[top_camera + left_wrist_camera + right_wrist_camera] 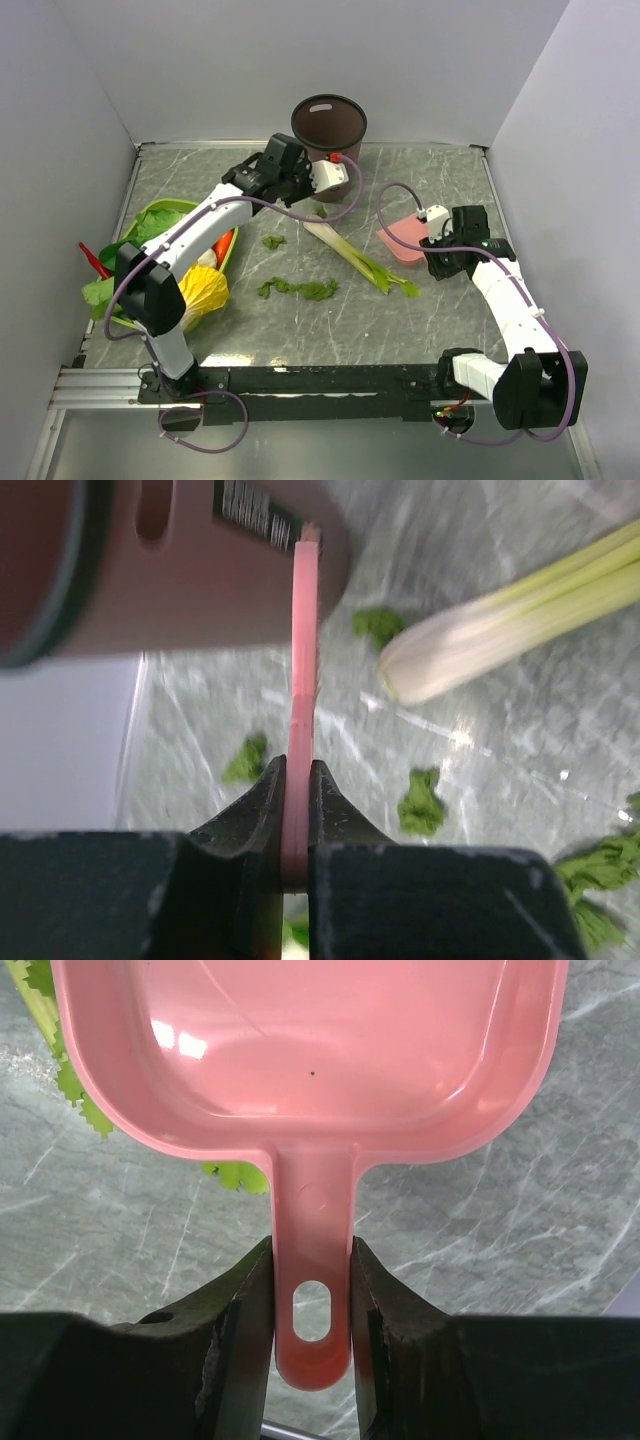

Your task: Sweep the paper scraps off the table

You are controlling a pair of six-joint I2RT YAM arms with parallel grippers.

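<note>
Small dark-green paper scraps lie on the marble table (440, 330): one (273, 241) at the middle, a cluster (300, 289) nearer the front, and one (320, 211) by the leek top. The left wrist view shows several more (421, 802), (247, 758), (378, 623). My left gripper (310, 176) is beside the brown bin, shut on a thin pink handle (301, 660) seen edge-on (297, 780). My right gripper (441, 246) is shut on the handle (311, 1260) of the pink dustpan (407, 240), held just right of the leek's leaves (311, 1305).
A brown bin (329, 125) stands at the back centre, close over the left gripper (150, 570). A white-and-green leek (355, 258) lies diagonally mid-table (520, 630). A green basket (150, 215) of vegetables and a yellow-green cabbage (205, 290) sit at the left.
</note>
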